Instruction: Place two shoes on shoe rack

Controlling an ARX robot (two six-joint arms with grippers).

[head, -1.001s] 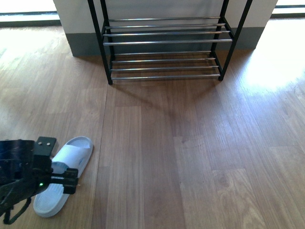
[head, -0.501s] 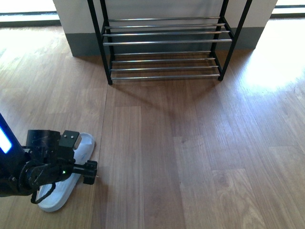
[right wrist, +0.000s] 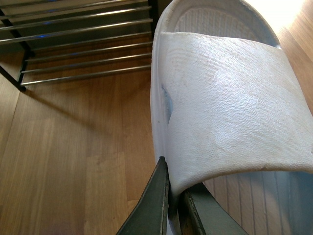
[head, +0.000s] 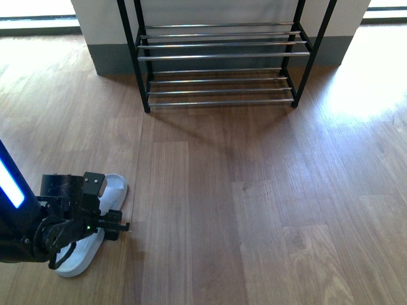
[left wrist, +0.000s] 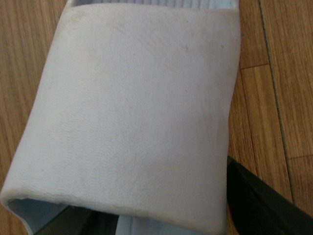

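At the left arm's tip: the left gripper [head: 116,226] sits low over the floor slide [head: 116,186], right on its strap.
Left gripper state: the wrist view shows one dark finger [left wrist: 266,208] just beside the strap's edge and something dark under the strap. The jaws are spread, not pressed together.
At the right arm's tip: the right gripper [right wrist: 173,196] has both fingers pressed together, pinching the side edge of the held slide [right wrist: 230,98] at its strap. This arm is out of the front view.
Floor slide, long axis: heel near and left, toe far and right, so it points roughly toward the rack.
Held slide, long axis: runs away from the fingers, toe end toward the rack.
Shoe rack [head: 219,56]: against the far wall, chrome rods bare, well apart from the left gripper and ahead and to its right.
Wooden floor [head: 254,210]: open boards between the floor slide and the rack.
Deciding relation: as I judge it, the right arm's slide faces the rack already. Which arm is nearer cannot be told.
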